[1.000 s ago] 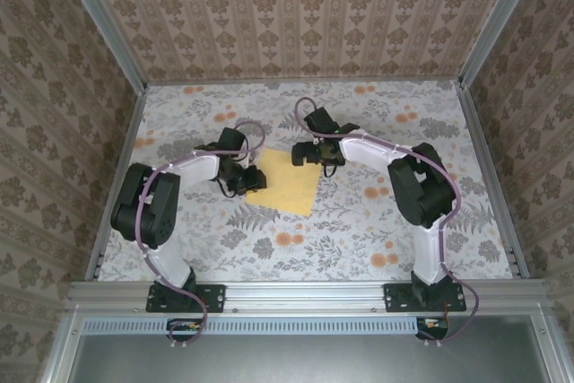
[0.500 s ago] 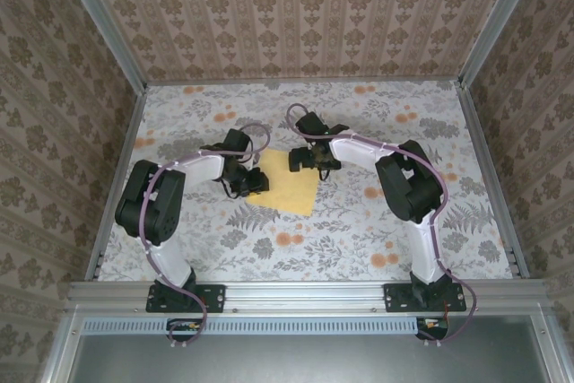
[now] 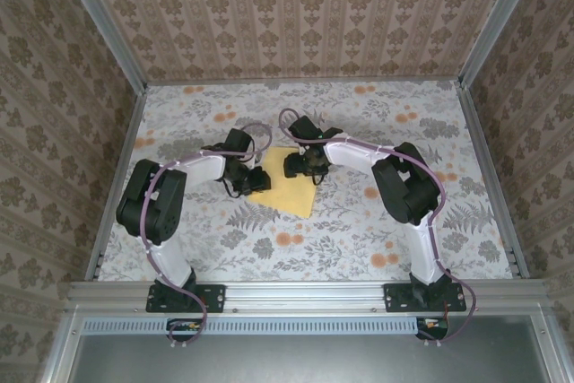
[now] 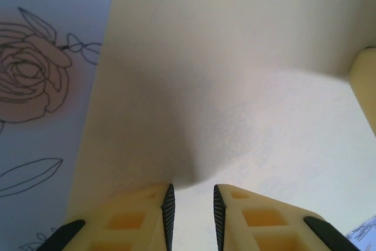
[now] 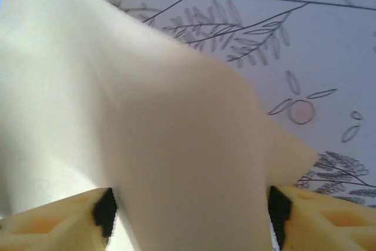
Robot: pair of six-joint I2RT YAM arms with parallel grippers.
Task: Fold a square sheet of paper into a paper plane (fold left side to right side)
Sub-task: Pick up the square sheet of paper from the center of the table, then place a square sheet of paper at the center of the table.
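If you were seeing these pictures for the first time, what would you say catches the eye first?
The pale-yellow square sheet of paper stands out first, lying mid-table on the flowered table cover. The left gripper sits at its left edge and the right gripper over its far part. In the right wrist view the sheet humps up between that gripper's widely set fingers.

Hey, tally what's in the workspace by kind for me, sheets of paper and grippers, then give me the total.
pale-yellow sheet of paper: 1
grippers: 2, the left gripper and the right gripper
total: 3
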